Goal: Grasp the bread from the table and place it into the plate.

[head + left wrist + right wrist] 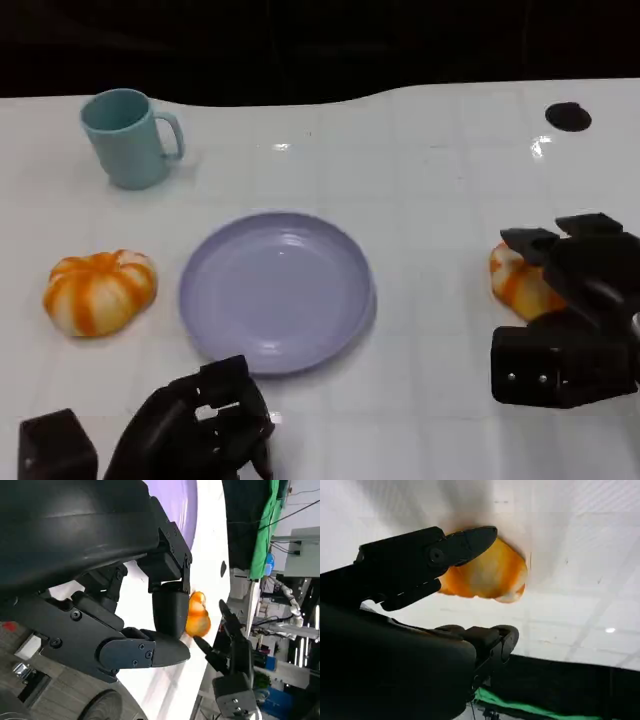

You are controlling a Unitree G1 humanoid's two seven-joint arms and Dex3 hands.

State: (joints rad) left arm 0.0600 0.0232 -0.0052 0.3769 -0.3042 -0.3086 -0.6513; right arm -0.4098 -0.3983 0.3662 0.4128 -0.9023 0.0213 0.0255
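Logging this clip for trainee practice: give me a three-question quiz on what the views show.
1. True or false: the plate already holds bread.
2. Which robot hand is at the bread by the table's right side? A) left robot hand B) right robot hand
3. What stands at the far left of the table?

Key: 1 false; 2 B; 3 the mug.

Bright glare on table (440, 180)
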